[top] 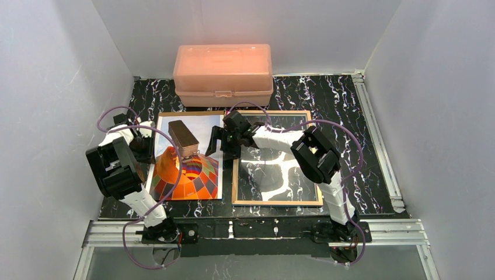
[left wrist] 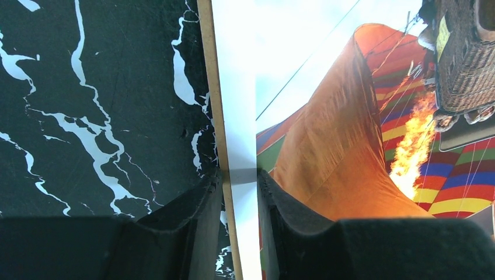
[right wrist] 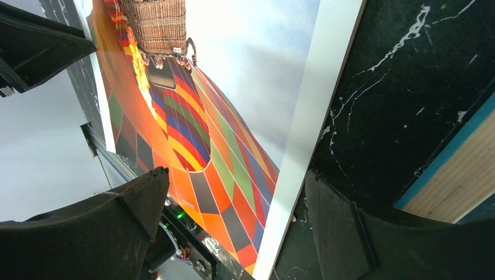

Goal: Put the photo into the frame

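The photo (top: 192, 175) of an orange chequered balloon lies flat at the left middle of the dark marble table. The frame (top: 277, 203), with tan wooden edges and a reflecting middle, lies just right of it. A blue strip of the frame (right wrist: 461, 175) shows in the right wrist view. My left gripper (left wrist: 238, 178) stands over the photo's (left wrist: 338, 146) left edge. Its jaws are a narrow gap apart, with the white border and a thin tan strip lying flat between them. My right gripper (right wrist: 233, 198) is wide open astride the photo's (right wrist: 233, 87) right white border, holding nothing.
A salmon-pink plastic box (top: 223, 73) stands shut at the back of the table, behind the photo and frame. Metal rails (top: 379, 134) run along the table's right side and front. White walls close in the left, right and back.
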Controlling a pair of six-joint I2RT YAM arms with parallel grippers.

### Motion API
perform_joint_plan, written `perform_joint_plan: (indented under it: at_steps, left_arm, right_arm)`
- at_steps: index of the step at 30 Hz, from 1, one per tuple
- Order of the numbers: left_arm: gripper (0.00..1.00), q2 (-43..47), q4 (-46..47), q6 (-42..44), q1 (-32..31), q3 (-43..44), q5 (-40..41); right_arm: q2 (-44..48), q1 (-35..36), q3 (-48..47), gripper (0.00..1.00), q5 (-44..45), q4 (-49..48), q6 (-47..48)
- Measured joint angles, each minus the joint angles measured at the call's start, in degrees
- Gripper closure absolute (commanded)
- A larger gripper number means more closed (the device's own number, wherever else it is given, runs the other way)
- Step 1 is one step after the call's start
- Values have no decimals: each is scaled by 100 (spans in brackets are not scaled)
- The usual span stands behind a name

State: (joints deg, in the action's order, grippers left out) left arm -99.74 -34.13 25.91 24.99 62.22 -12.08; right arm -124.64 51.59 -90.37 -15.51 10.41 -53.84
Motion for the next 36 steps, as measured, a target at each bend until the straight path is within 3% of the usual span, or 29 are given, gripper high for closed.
perform_joint_plan:
  at_steps: [11,20,36]
  left_arm:
    - [76,42,74,-4,-11,-63,-9]
    - [76,42,87,4,-13,-68,-2]
    - [76,63,83,0,-20,-70,7]
  right_arm:
    - [164,-11,212,9,-184,-179,-68]
    - [435,155,284,7,179,820,109]
    - [660,758,664,8,-295,1093,-192]
